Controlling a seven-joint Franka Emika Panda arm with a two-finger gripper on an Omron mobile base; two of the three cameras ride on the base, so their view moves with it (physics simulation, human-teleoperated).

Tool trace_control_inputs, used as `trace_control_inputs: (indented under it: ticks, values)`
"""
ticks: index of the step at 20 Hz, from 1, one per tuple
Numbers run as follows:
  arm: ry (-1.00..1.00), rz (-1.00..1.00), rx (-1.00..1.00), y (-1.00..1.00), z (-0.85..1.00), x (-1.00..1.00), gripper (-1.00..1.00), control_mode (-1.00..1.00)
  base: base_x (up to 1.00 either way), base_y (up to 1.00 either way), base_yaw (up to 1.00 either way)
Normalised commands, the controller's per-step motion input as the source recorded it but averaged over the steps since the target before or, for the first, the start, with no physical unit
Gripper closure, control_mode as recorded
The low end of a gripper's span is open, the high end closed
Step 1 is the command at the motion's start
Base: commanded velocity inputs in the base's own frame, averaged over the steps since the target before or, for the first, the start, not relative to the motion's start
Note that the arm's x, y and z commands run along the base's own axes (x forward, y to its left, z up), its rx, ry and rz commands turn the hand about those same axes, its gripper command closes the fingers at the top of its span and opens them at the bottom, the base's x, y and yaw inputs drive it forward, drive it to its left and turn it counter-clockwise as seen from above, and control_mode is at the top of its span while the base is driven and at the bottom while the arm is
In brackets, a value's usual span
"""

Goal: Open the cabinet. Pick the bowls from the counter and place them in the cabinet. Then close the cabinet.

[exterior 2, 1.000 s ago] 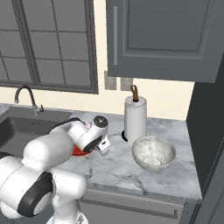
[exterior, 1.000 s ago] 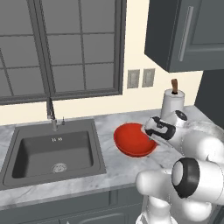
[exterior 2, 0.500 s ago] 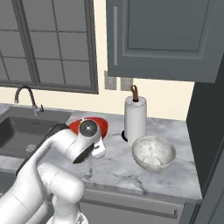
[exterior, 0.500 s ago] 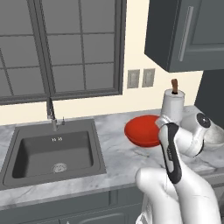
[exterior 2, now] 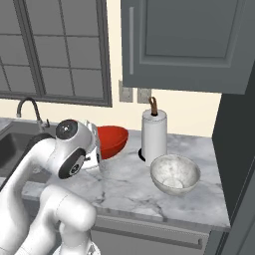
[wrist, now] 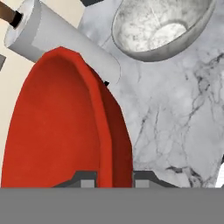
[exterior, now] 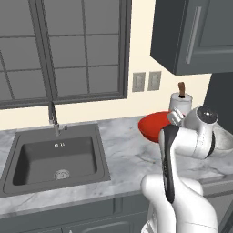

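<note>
My gripper (wrist: 111, 178) is clamped on the near rim of the red bowl (wrist: 65, 127), one finger inside, one outside, bowl lifted and tilted above the counter (exterior 2: 199, 199). To do this well: hold the grip firm, carry the bowl level, clear the paper-towel roll (exterior 2: 154, 135) and approach the cabinet, off to my right. The marbled bowl (exterior 2: 175, 173) sits on the marble w/ grey veins, just beside the roll. Room: sink (exterior: 54, 159) at left, window (exterior: 63, 45) behind, wall cabinet (exterior 2: 189, 42) overhead.
</note>
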Motion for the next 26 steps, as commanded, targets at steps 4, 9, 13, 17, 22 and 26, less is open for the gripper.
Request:
trace_control_inputs:
  ticks: [4,9,13,17,22,26]
  values:
    - [0.08,-0.23,0.00,0.04,0.68,-0.33,1.00,-1.00,0.00,0.00,0.00]
    - [0.02,-0.02,0.00,0.30,0.28,-0.50,1.00,-1.00,0.00,0.00,0.00]
    - [0.00,0.00,0.00,0.22,0.39,-0.44,1.00,-1.00,0.00,0.00,0.00]
    - [-0.06,0.00,0.00,0.07,0.50,-0.44,1.00,-1.00,0.00,0.00,0.00]
    - [-0.01,0.00,0.00,0.00,0.58,-0.44,1.00,-1.00,0.00,0.00,0.00]
    - [0.00,0.00,0.00,0.01,0.49,-0.39,1.00,-1.00,0.00,0.00,0.00]
